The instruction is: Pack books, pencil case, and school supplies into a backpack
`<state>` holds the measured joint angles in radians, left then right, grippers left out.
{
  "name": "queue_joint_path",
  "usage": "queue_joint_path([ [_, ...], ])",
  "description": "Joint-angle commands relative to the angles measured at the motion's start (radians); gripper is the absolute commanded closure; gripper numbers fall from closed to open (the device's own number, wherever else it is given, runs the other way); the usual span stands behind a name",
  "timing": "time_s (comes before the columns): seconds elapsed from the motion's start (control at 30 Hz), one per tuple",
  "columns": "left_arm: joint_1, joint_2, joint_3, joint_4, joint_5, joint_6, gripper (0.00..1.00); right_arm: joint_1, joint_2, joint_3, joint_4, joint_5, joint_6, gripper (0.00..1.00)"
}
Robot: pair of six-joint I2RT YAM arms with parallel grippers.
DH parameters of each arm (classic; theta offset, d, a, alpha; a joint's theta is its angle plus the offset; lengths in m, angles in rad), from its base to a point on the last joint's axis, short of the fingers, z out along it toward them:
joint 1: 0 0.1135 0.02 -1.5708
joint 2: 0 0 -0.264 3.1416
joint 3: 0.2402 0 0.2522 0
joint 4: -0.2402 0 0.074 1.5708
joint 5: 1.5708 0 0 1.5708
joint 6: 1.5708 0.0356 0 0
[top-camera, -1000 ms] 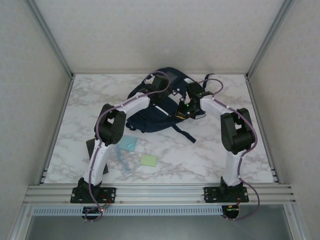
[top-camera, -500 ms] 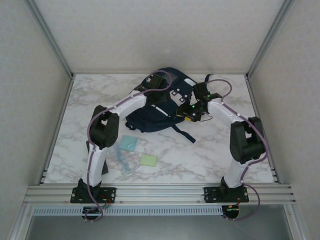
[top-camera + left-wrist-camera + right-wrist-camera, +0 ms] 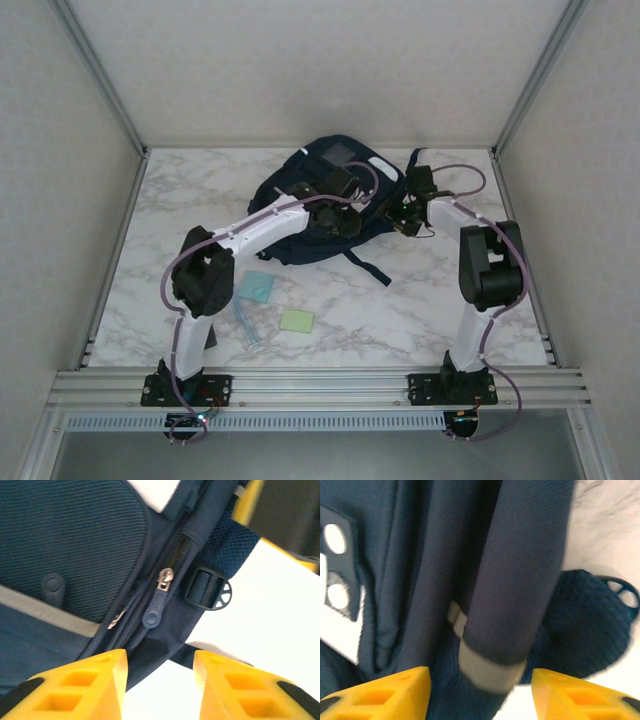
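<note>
Backpack (image 3: 300, 178) fills far centre, near-right table (image 3: 400, 310) free

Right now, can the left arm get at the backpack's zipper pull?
Probably yes. The left gripper hangs open with the zipper pull on the backpack just ahead of its fingertips, uncovered; the strap buckle sits off to one side, out of the way.

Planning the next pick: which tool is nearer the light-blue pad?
Left. The left tool is over the backpack, beyond the light-blue pad; the right tool is farther right.

Matt woven cloth backpack (image 3: 75, 540)
</note>
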<state>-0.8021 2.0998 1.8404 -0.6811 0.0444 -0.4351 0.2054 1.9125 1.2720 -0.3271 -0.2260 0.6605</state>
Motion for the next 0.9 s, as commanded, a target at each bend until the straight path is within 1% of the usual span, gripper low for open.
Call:
queue_joint_path([
  [0.0,-0.012,0.08,0.075,-0.093,0.002,0.084,0.63,-0.003,0.039,-0.01,0.111,-0.047,0.085,0.55],
  [0.07,-0.016,0.119,0.109,-0.115,-0.013,0.104,0.63,-0.005,0.055,-0.018,0.12,-0.047,0.1,0.7],
  [0.17,-0.014,0.169,0.147,-0.133,-0.052,0.117,0.61,-0.008,0.062,-0.049,0.155,-0.062,0.12,0.84],
  [0.23,-0.013,0.2,0.176,-0.138,-0.066,0.121,0.58,-0.008,0.059,-0.069,0.177,-0.074,0.13,0.91],
  [0.33,-0.008,0.247,0.224,-0.14,-0.074,0.116,0.57,-0.009,0.047,-0.095,0.2,-0.089,0.14,0.98],
  [0.4,-0.004,0.278,0.252,-0.138,-0.077,0.11,0.57,-0.009,0.037,-0.11,0.212,-0.097,0.143,1.0],
  [0.5,0.003,0.324,0.286,-0.138,-0.048,0.099,0.58,-0.008,0.015,-0.133,0.219,-0.095,0.144,1.0],
  [0.57,0.004,0.35,0.297,-0.146,-0.035,0.095,0.62,-0.008,0.005,-0.138,0.216,-0.089,0.14,1.0],
  [0.7,0.01,0.378,0.294,-0.169,-0.024,0.086,0.76,-0.009,-0.005,-0.137,0.201,-0.067,0.126,1.0],
  [0.77,0.013,0.371,0.282,-0.176,-0.035,0.088,0.82,-0.009,-0.004,-0.129,0.194,-0.06,0.121,1.0],
  [0.83,0.018,0.355,0.265,-0.175,-0.046,0.091,0.89,-0.008,0.0,-0.115,0.183,-0.051,0.115,1.0],
  [0.87,0.022,0.346,0.258,-0.172,-0.048,0.091,0.95,-0.008,0.0,-0.109,0.179,-0.045,0.112,1.0],
])
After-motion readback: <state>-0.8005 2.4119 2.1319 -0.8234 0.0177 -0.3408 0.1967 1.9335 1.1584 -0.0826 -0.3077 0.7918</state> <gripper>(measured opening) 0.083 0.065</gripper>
